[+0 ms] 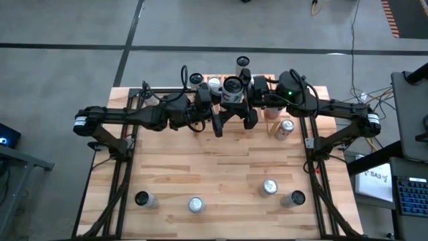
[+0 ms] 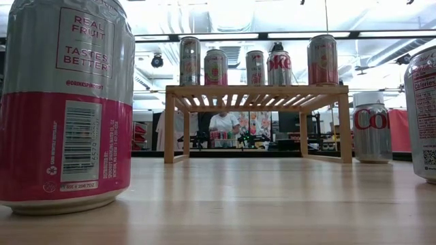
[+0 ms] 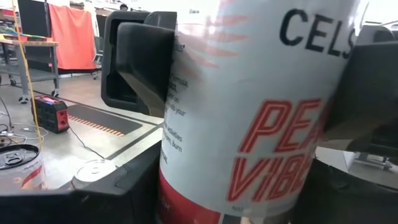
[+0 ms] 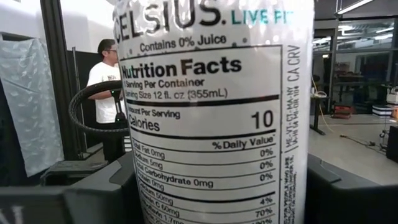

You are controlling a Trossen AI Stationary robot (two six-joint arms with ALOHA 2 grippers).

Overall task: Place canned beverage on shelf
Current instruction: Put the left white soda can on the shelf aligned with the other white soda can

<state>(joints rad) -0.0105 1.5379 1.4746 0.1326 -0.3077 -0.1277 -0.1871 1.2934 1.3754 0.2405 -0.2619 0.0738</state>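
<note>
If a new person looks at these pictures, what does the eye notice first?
Both arms meet at the far middle of the table, the left gripper and right gripper closed around one white Celsius can above the shelf. Five cans already stand on that shelf, and a big pink can fills the low view's near left.

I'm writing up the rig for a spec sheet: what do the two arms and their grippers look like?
Both arms are dark, nearly black, jointed links with black cables looped along them. The left arm has a white band near its base; the right arm has one too, plus a green light. Each gripper has two broad, dark, blocky fingers.
</note>
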